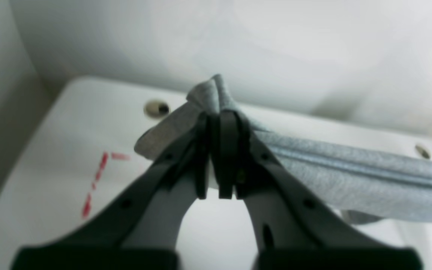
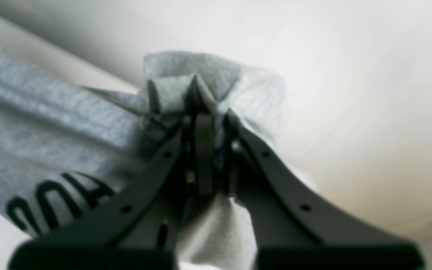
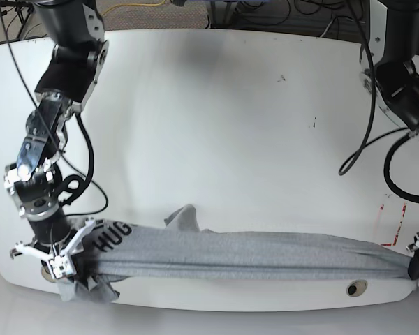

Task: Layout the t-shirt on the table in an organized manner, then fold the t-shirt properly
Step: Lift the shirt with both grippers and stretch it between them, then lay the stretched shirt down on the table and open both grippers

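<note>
The t-shirt (image 3: pixel 244 255) stretches as a long band along the worktop's (image 3: pixel 216 112) near edge, strung between the two hands. The left hand (image 1: pixel 219 112) is clamped on one bunched end near a grommet hole (image 1: pixel 156 108); the right hand (image 2: pixel 201 120) pinches the other end, beside the black lettering (image 2: pixel 51 204).

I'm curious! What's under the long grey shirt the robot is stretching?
Under the light grey cotton t-shirt is the white smooth table. A round grommet hole shows beside it; anything beneath the cloth is hidden.
</note>
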Controlling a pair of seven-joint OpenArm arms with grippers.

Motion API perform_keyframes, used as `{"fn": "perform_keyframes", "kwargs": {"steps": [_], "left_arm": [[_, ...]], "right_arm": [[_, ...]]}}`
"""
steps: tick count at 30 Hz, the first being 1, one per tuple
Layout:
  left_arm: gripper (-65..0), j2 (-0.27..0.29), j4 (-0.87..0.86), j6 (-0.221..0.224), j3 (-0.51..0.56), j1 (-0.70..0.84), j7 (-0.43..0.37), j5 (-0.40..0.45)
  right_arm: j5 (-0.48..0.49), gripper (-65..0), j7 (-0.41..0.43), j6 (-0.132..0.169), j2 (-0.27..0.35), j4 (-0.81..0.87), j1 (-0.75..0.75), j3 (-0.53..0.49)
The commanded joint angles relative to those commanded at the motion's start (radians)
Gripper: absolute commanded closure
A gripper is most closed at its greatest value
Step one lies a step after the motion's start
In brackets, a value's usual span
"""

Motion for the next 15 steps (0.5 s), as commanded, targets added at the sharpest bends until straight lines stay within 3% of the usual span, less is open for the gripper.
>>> {"fn": "perform_keyframes", "kwargs": {"steps": [5, 11, 15], "left_arm": [[0.0, -0.003, 0.018, 0.0, -0.008, 0.164, 0.0, -0.063], [0.0, -0.006, 0.02, 0.0, -0.009, 0.331, 0.0, -0.12], [0.0, -0.006, 0.02, 0.0, -0.009, 0.436, 0.002, -0.123]], "right_arm": [[0.0, -0.2, 0.009, 0.0, -0.084, 0.032, -0.184, 0.072], [0.0, -0.2, 0.095, 0.044, -0.175, 0.032, -0.35, 0.117], [0.0, -0.2, 0.115, 0.051, -0.212, 0.032, -0.457, 0.123]]}}
